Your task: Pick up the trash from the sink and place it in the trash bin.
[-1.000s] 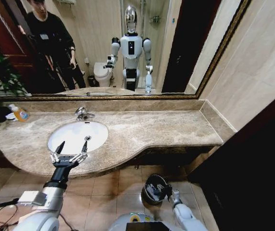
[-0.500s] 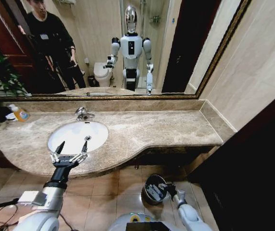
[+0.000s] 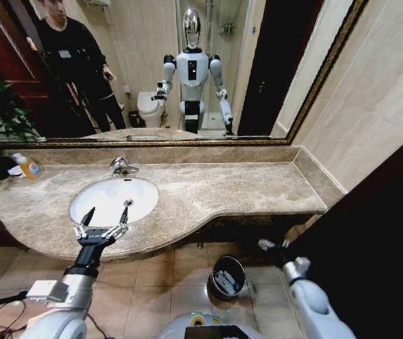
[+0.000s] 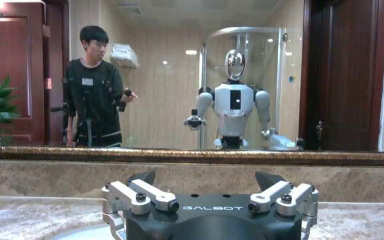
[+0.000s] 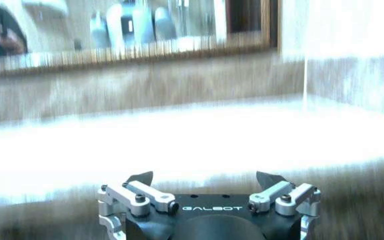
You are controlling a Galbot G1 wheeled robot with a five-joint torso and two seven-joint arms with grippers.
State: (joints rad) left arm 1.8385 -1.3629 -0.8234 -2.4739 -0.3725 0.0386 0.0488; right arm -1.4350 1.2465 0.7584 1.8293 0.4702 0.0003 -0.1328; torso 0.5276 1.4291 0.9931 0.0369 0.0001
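Basin looks emptied; bin on floor beside right gripper.

No trash can be made out in the sink (image 3: 113, 200); the trash bin (image 3: 227, 277), w/ pale scraps seen inside, sits on the floor just left of and below the right gripper (image 3: 273, 244), well right of the left gripper (image 3: 106, 214). Left gripper is held w/ fingers spread at the basin's near rim. Right fingers appear spread too. Vs 0.5 s ago: right gripper has been lifted off the bin rim, up and rightward; left unchanged.
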